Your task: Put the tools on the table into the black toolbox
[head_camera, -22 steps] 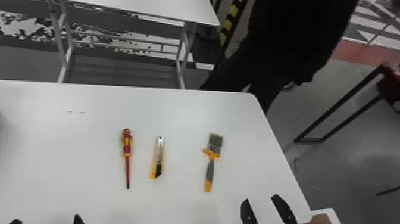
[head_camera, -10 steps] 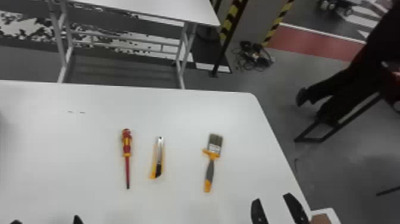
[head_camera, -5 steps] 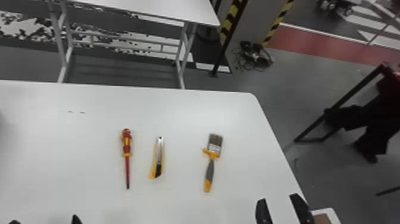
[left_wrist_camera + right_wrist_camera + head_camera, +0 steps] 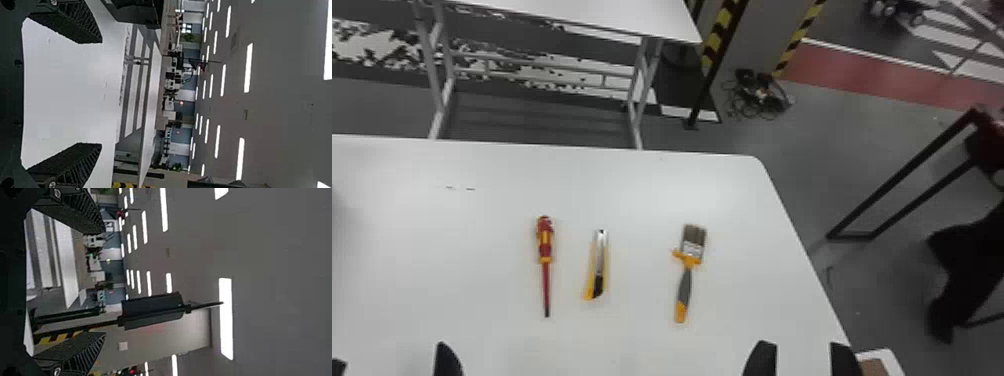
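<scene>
"Where are the tools sitting?"

"All three are lying flat on the white table (image 4: 482,255), side by side but apart. The screwdriver (image 4: 545,245) is lying farthest left, its handle pointing at the far edge and its tip pointing toward the near side."

"And beside it?"

"The yellow cutter (image 4: 598,260) is resting just to its right, silver end facing the far edge. The paintbrush (image 4: 684,287) is lying farther right, nearest of the three to the right edge, its bristles facing the far edge and its handle slanting toward the near side."

"What is the left gripper (image 4: 393,357) doing?"

"It is hanging over the near left part of the table, and its jaws are standing wide apart, with tabletop showing between them."

"And the right gripper (image 4: 802,352)?"

"It is hanging on the near side by the right edge, its jaws standing apart too."

"Are you seeing the toolbox?"

"A black boxy thing (image 4: 135,12) is standing toward the table's left end in the left wrist view. The view is cutting it off, so I am not managing to tell whether it is the toolbox."

"Anything along the right edge?"

"A brown thing with a white rim (image 4: 874,367) is showing just beyond it, near the right gripper. Past the far edge, a second table (image 4: 602,15) is standing."
</scene>
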Robot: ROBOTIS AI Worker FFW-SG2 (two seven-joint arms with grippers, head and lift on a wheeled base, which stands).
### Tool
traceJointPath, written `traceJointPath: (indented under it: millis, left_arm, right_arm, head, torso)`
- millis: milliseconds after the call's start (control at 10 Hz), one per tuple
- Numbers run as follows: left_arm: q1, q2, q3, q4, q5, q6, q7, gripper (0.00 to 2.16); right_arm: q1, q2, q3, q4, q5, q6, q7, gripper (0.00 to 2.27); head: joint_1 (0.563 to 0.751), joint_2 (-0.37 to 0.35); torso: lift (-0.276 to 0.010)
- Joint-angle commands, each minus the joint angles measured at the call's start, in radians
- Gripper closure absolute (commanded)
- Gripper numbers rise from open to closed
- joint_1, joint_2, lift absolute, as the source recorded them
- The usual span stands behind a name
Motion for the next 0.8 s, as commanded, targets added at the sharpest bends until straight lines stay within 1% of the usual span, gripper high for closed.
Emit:
traceJointPath:
  millis: [0,100,300,400,600,700]
  left_arm:
    - [-0.001,-0.002,0.004,-0.015,0.01,-0.021,0.007,0.05]
    - [0.001,0.0,0.011,-0.015,0.014,-0.028,0.007,0.05]
    - [-0.001,0.0,0.02,-0.009,0.024,-0.024,0.006,0.05]
    - [-0.004,0.0,0.02,-0.009,0.028,-0.024,0.004,0.05]
    - [-0.004,-0.002,0.019,-0.004,0.028,-0.024,0.004,0.05]
    - [-0.002,-0.002,0.014,0.003,0.028,-0.024,0.003,0.05]
  right_arm:
    - [0.001,-0.019,0.072,0.004,0.107,-0.043,-0.017,0.07]
    - [-0.001,-0.023,0.086,0.004,0.116,0.0,-0.019,0.07]
    - [0.007,-0.029,0.078,0.004,0.114,0.046,-0.019,0.07]
    - [0.005,-0.029,0.071,0.004,0.113,0.101,-0.017,0.07]
    - [-0.001,-0.031,0.069,0.003,0.113,0.141,-0.017,0.07]
    - [-0.005,-0.029,0.06,0.003,0.111,0.23,-0.019,0.07]
  head:
    - [0.695,-0.276]
    - [0.695,-0.17]
    - [0.695,-0.074]
    - [0.695,-0.056]
    - [0.695,-0.053]
    - [0.695,-0.054]
  torso:
    - [-0.075]
    - [-0.075]
    - [-0.075]
    - [-0.075]
    - [-0.075]
    - [-0.075]
